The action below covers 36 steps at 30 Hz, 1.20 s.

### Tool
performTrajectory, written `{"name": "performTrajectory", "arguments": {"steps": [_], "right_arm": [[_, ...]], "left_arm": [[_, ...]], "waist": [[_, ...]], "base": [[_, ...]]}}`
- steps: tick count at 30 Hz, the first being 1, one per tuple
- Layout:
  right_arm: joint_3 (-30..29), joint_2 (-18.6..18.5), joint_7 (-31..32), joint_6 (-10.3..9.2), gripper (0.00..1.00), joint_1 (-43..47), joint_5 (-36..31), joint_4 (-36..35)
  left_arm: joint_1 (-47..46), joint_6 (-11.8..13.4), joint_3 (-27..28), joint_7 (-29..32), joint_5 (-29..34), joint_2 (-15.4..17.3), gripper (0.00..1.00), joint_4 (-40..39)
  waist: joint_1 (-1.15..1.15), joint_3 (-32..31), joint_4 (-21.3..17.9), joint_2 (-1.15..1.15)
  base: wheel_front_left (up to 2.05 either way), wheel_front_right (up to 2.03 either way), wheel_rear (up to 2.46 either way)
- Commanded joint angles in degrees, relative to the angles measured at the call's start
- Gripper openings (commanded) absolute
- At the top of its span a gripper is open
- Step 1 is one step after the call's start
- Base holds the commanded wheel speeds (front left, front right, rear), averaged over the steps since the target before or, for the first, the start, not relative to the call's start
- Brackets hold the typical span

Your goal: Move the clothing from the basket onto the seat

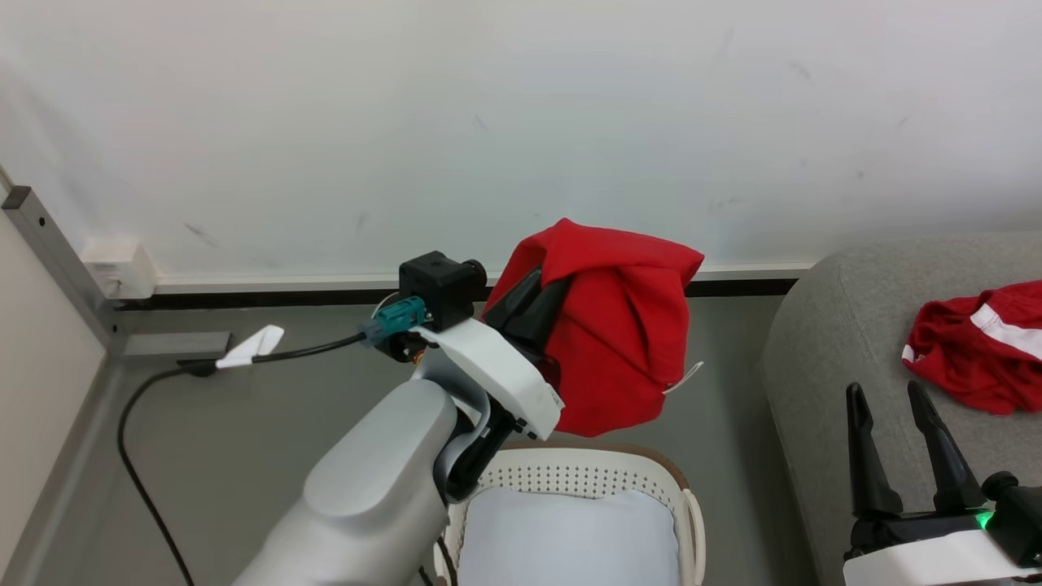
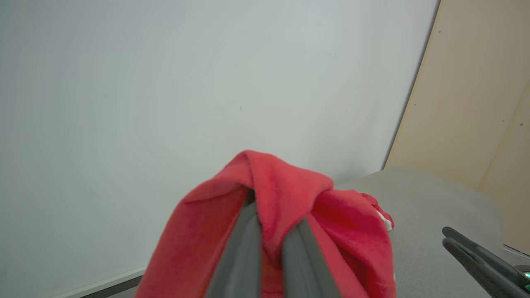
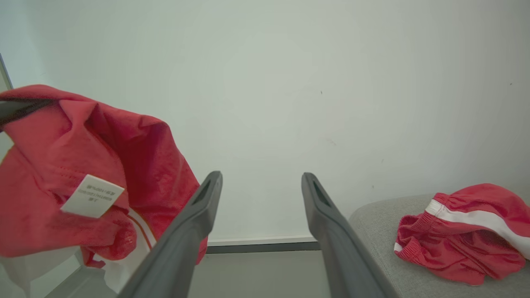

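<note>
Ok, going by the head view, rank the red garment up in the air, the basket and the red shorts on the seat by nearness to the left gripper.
1. Red garment: pinched in the left gripper, draped over its fingers.
2. Basket: just below it.
3. Red shorts: far to the right, on the grey seat.

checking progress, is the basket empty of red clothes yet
Looks so: the visible part of the basket holds a flat white cloth, nothing red.

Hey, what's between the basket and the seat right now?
Just a strip of bare floor, seen in the head view, separates basket and seat.
</note>
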Motion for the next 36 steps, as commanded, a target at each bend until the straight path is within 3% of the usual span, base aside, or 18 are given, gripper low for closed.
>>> {"name": "performTrajectory", "arguments": {"steps": [1, 13, 25, 36], "right_arm": [[0.1, -0.3, 0.0, -0.12, 1.00, 0.7, 0.1, 0.3], [4.8, -1.8, 0.0, -0.12, 1.00, -0.6, 0.2, 1.0], [22.4, -10.6, 0.0, -0.12, 1.00, -4.1, 4.3, 2.3], [31.4, -7.9, 0.0, -0.12, 1.00, -12.5, 2.7, 14.8]], "left_arm": [[-0.5, 0.0, 0.2, 0.0, 0.4, -0.1, 0.00, -0.1], [0.7, 0.0, 1.4, 0.0, 1.1, -0.4, 0.00, 0.3], [0.8, 0.0, 0.3, 0.0, 0.3, -0.9, 0.00, 0.5], [0.6, 0.0, -1.9, 0.0, -0.9, -1.1, 0.00, -1.0]], "waist": [[0.01, -0.2, 0.1, 0.00], [0.01, -0.5, 0.3, 0.00], [0.01, -0.2, 0.8, 0.00], [0.01, -0.6, 2.8, 0.00]], "base": [[0.00, 0.00, 0.00], [0.00, 0.00, 0.00], [0.00, 0.00, 0.00], [0.00, 0.00, 0.00]]}}
